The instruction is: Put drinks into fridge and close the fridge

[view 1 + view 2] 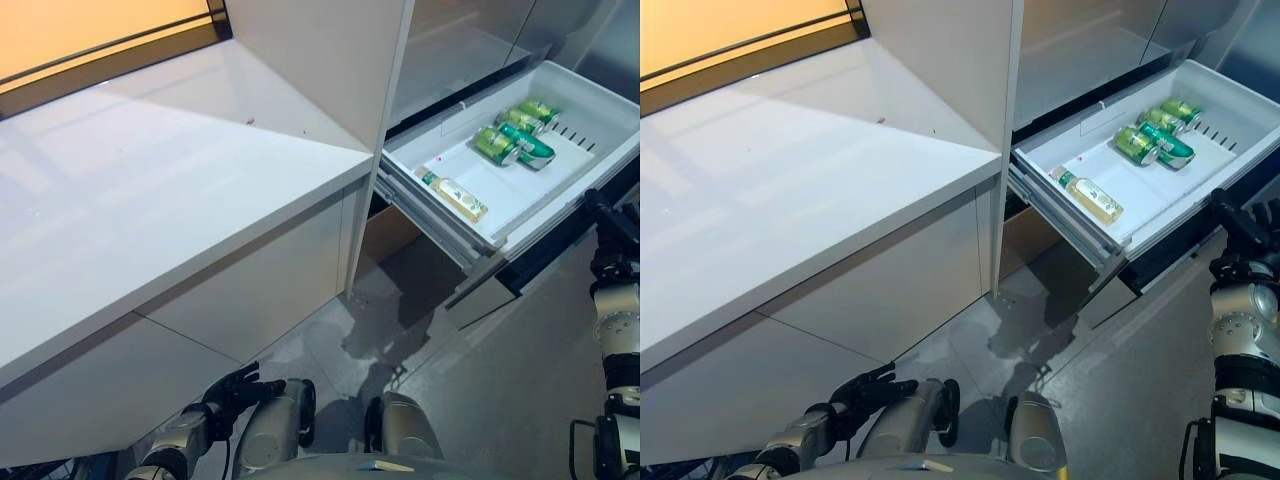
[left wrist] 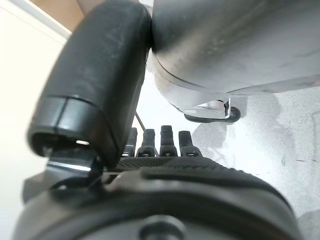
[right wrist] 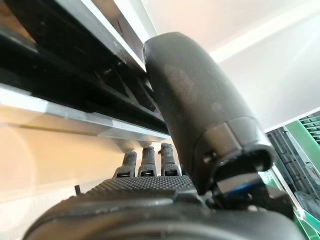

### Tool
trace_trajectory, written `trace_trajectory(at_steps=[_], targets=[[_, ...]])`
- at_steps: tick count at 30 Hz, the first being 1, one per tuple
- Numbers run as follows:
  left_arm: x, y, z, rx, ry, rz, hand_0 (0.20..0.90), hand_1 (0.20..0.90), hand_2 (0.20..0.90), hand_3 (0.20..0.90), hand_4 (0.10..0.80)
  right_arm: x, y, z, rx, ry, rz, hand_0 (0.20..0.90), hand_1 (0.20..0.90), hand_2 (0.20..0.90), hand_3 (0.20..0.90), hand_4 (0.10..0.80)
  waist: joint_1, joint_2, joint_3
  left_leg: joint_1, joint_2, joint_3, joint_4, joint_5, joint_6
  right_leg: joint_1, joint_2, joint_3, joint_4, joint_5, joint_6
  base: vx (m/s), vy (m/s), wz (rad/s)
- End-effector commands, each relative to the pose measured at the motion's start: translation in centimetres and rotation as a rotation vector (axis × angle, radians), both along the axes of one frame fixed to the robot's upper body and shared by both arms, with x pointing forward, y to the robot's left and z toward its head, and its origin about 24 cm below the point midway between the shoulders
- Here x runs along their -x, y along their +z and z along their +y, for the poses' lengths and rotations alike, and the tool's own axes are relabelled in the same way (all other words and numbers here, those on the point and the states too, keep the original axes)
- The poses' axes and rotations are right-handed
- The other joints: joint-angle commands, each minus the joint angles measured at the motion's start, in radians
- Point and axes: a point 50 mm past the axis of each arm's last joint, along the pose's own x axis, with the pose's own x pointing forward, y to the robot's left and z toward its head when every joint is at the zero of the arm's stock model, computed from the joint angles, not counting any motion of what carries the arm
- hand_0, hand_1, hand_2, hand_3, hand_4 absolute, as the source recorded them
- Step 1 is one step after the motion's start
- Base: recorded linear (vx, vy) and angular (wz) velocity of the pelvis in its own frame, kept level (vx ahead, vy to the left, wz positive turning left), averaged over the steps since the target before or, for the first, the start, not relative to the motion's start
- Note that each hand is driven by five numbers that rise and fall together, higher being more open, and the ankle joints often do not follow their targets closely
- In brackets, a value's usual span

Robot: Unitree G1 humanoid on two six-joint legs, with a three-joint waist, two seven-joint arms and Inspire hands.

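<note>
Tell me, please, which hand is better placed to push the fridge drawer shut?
The right hand: it is already at the open drawer's front edge, while the left hand hangs low, away from it.

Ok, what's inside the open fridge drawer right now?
The fridge drawer holds four green cans lying near its far end and one bottle of yellowish drink nearer the front. The cabinet panel hides the drawer's innermost corner.

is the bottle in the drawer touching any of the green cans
Apart. The left eye view shows the bottle lying alone near the drawer's front, bare white floor between it and the green cans.
</note>
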Motion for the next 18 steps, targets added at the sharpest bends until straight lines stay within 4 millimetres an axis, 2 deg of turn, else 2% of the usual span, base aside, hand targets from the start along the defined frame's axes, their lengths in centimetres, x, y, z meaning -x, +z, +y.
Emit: trace_trajectory(at_steps=[1,10,18], targets=[[4.7,-1.4,0.5,-0.058,-0.048,0.136,0.9,0.9,0.9,0.9,0.8,-4.9,6.6,5.1,0.157,0.357,-0.202,0.9,0.9,0.9,0.9,0.8,0.087,0.005,0.001,0.066,-0.045,-0.016,-0.039,-0.116,0.055,0.002,0.012,-0.071,0.033,0.007,-0.081,0.014,0.066,0.07],[4.5,-1.3,0.1,-0.031,-0.053,0.112,0.9,0.9,0.9,0.9,0.8,-7.1,8.7,7.7,0.226,0.472,-0.224,0.9,0.9,0.9,0.9,0.8,0.142,0.021,0.012,0.078,-0.052,-0.063,-0.123,-0.048,0.035,0.019,-0.003,-0.104,0.014,0.019,-0.072,0.04,0.062,0.16],[5.4,-1.4,0.8,-0.041,-0.046,0.134,0.9,0.9,0.9,0.9,0.8,-8.1,9.9,8.4,0.269,0.49,-0.216,0.9,0.9,0.9,0.9,0.8,0.198,0.03,0.003,0.108,-0.054,-0.114,-0.201,0.002,0.018,0.066,-0.021,-0.155,-0.021,0.027,-0.058,0.06,0.046,0.29]])
